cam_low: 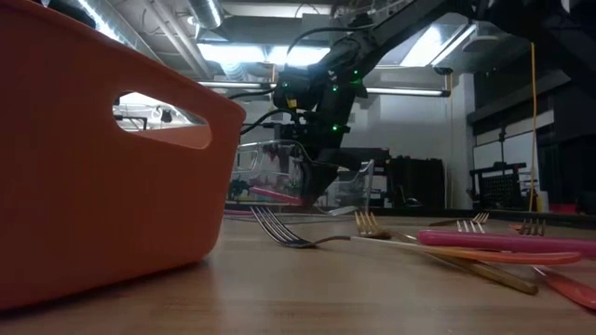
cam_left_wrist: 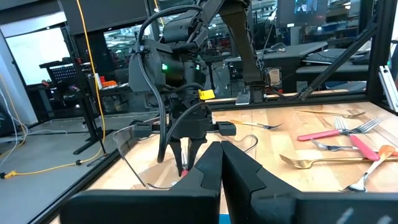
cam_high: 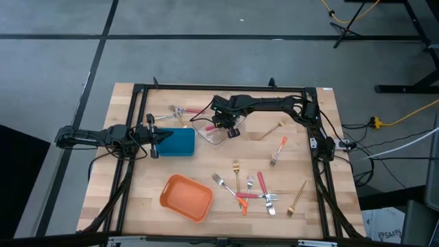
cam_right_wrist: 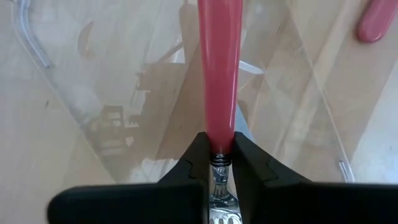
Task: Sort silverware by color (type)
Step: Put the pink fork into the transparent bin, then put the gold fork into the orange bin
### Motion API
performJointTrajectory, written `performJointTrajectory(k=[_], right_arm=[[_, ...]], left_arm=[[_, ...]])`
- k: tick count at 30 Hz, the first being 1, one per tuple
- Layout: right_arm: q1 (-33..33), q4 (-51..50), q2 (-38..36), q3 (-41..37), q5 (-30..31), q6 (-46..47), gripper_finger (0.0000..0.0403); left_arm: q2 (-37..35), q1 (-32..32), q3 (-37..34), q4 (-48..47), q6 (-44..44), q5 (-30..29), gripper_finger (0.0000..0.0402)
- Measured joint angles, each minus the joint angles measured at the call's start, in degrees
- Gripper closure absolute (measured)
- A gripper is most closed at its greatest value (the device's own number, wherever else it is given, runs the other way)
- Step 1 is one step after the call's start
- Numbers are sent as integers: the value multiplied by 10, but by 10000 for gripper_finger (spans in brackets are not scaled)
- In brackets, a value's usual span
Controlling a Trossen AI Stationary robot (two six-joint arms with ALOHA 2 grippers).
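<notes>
Pink-handled fork (cam_right_wrist: 219,74) between right end effector (cam_right_wrist: 219,163) fingers, seemingly over clear container (cam_high: 210,133).

The right claw (cam_high: 221,127) hangs over the clear bin (cam_high: 214,134), a fork (cam_right_wrist: 219,74) between its fingers. The blue bin (cam_high: 180,142) sits just left of it; loose forks (cam_high: 255,192) lie well in front.

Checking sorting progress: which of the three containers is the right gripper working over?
The clear container; the right gripper holds a pink-handled fork over it, unlike the blue and orange ones.
</notes>
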Motion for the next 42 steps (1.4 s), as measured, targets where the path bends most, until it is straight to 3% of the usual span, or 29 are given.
performJointTrajectory(k=[12,30,42], right_arm=[[0,5,1,0,2,0,299],[5,-13,-5,-2,8,-1,297],[41,-61,-114,-3,66,1,297]], left_arm=[[0,0,0,0,0,1,401],[0,0,0,0,0,1,401],[0,0,0,0,0,1,401]])
